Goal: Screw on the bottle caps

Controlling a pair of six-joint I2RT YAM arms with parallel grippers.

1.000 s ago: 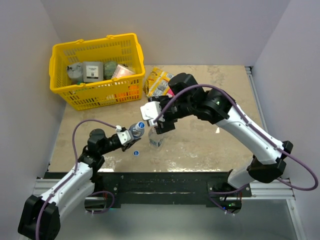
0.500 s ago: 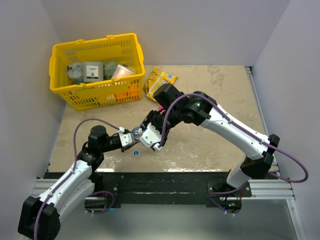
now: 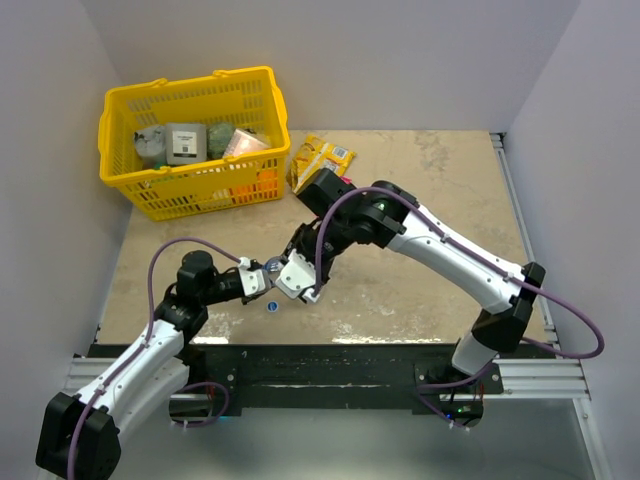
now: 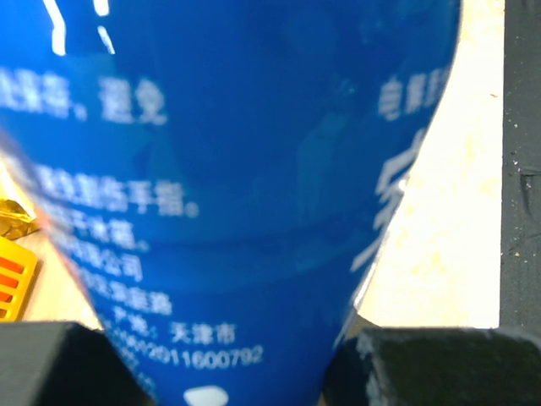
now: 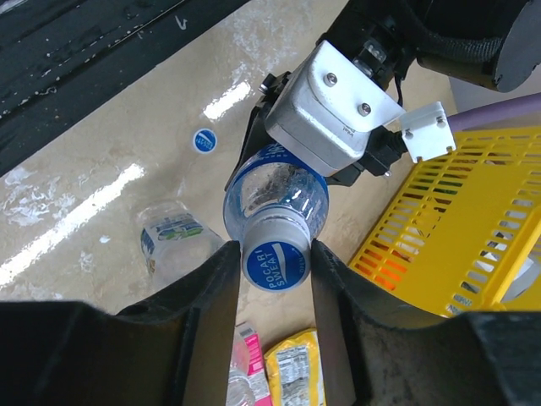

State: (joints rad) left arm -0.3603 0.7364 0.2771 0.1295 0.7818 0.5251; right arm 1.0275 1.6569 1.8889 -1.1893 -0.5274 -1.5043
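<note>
Near the table's (image 3: 420, 290) front edge, the left gripper (image 3: 258, 279) clamps the bottle (image 5: 275, 190), its long axis pointing neck-first at the right gripper (image 5: 276, 250), whose jaws, set narrow, pinch the cap (image 5: 277, 264) on the neck.

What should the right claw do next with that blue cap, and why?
Probably squeeze shut on the cap before twisting. The right gripper has a finger on each side of the blue cap, which sits on the blue-labelled bottle that the left gripper holds tilted. A firm pinch isn't evident.
</note>
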